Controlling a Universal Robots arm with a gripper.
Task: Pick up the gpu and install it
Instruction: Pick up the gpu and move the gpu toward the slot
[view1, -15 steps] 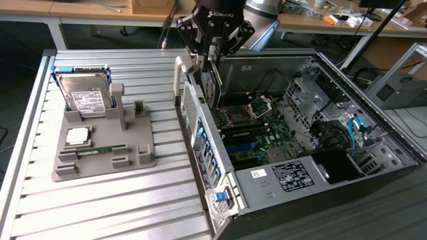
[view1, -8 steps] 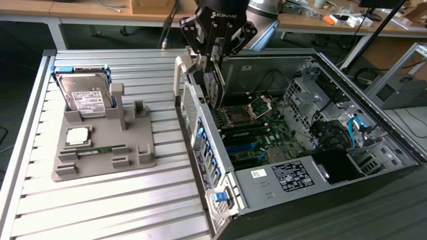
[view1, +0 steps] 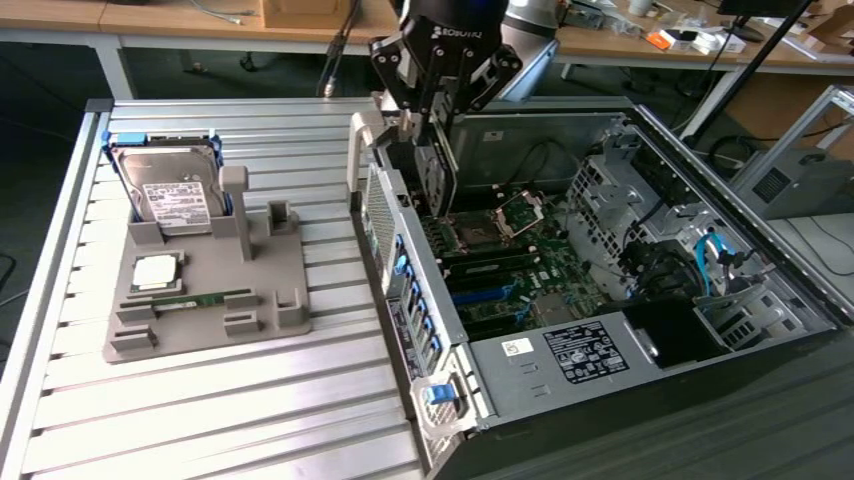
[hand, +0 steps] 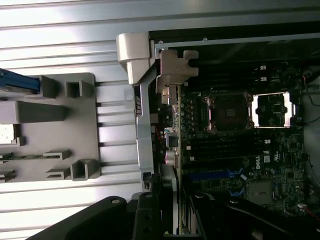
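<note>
Exterior view: the pincer (view1: 424, 112) is clamped on the graphics card (view1: 435, 170). The card hangs on edge with its long axis roughly level and its lower edge toward the motherboard (view1: 501, 270), just inside the rear wall of the open computer case (view1: 534, 365). The case sits on a ribbed metal worktop (view1: 200, 400), with cluttered desks (view1: 160, 15) behind.

Wrist view: the graphics card (hand: 176, 165) is a thin dark strip seen edge-on. It runs out from the pincer (hand: 172, 205) beside that wall.

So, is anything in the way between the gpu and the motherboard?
Nothing visible. The gpu hangs edge-on from the end effector over the open case, with the motherboard beneath it.
</note>
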